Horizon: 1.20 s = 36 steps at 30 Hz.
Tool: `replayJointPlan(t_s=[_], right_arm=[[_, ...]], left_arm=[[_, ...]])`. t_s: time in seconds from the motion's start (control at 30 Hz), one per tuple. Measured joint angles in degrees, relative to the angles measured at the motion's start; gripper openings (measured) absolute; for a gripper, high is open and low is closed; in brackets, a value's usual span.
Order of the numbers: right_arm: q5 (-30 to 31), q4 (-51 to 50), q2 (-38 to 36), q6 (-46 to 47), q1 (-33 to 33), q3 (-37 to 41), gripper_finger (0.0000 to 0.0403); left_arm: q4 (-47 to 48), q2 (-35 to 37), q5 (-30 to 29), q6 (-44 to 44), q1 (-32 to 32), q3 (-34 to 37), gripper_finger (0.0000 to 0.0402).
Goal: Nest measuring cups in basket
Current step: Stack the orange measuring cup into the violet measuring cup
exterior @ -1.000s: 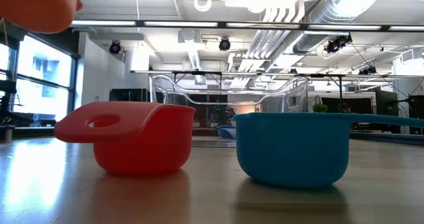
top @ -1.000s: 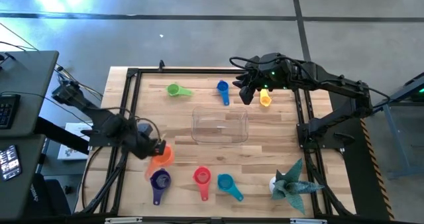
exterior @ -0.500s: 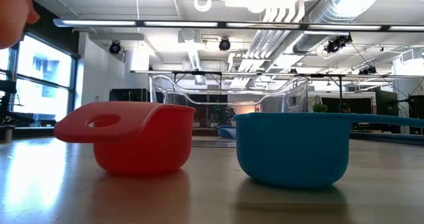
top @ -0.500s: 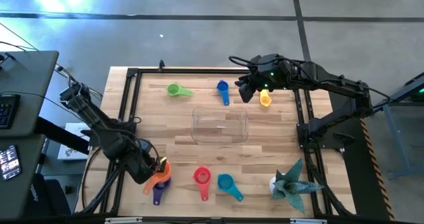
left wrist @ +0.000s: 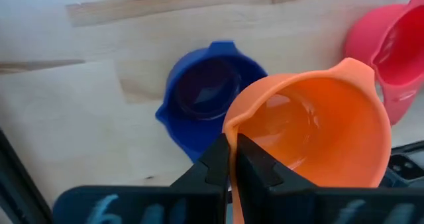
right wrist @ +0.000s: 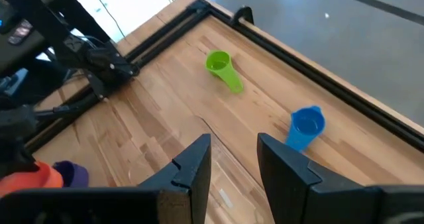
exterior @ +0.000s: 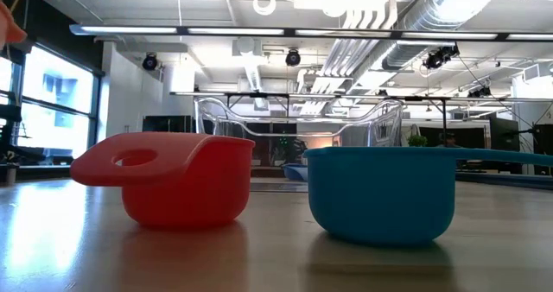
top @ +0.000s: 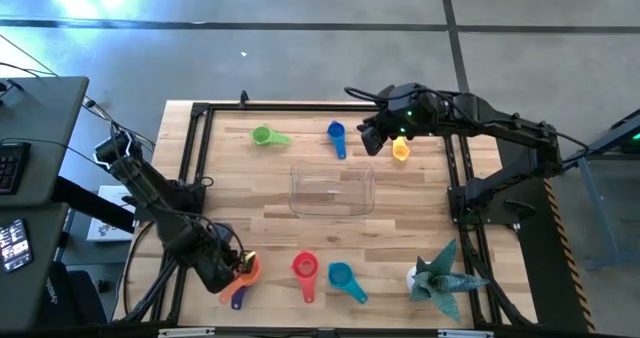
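Note:
My left gripper (top: 238, 267) is shut on an orange measuring cup (left wrist: 311, 128) near the table's near left corner. It holds the cup above a purple cup (left wrist: 202, 91), of which only the handle (top: 236, 298) shows from above. A red cup (top: 303, 268) and a teal cup (top: 341, 276) rest on their bases to the right. The clear basket (top: 332, 190) stands at the table's middle. Green (top: 262, 135), blue (top: 336, 132) and yellow (top: 400, 150) cups lie at the far side. My right gripper (right wrist: 232, 164) is open and empty, between the blue and yellow cups. My left gripper pinches the orange cup's wall at the rim (left wrist: 230, 134). One finger (left wrist: 255, 168) is inside the bowl and one finger (left wrist: 213, 166) is outside. The fingers point down from above. The cup is lifted clear of the table, its mouth up, over the purple cup.
A spiky teal-grey plant in a white pot sits at the near right corner. A black frame (top: 200, 113) runs round the wooden table. In the low view the red cup (exterior: 173, 180) and the teal cup (exterior: 380, 193) stand in front of the basket (exterior: 298, 123).
My left gripper has carried the orange cup toward the table's near edge, from beside the purple cup to over it, staying shut on it. In the low view the orange cup has slid off toward the picture's left edge. The other cups have stayed put.

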<state>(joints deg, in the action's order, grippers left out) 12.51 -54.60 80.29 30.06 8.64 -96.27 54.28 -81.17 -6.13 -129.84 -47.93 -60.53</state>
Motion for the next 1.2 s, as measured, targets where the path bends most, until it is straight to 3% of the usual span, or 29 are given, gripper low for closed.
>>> replayJointPlan(t_s=[0.73,1.2], right_arm=[[0.9,-3.5,0.0,1.1,-0.9,0.0,0.0114],[0.8,-3.4,0.0,1.0,-1.3,0.0,0.0114]], left_arm=[[2.4,0.0,0.9,-0.5,-0.6,0.0,0.0006],[1.6,-4.6,1.5,-0.1,-0.6,0.0,0.0006]])
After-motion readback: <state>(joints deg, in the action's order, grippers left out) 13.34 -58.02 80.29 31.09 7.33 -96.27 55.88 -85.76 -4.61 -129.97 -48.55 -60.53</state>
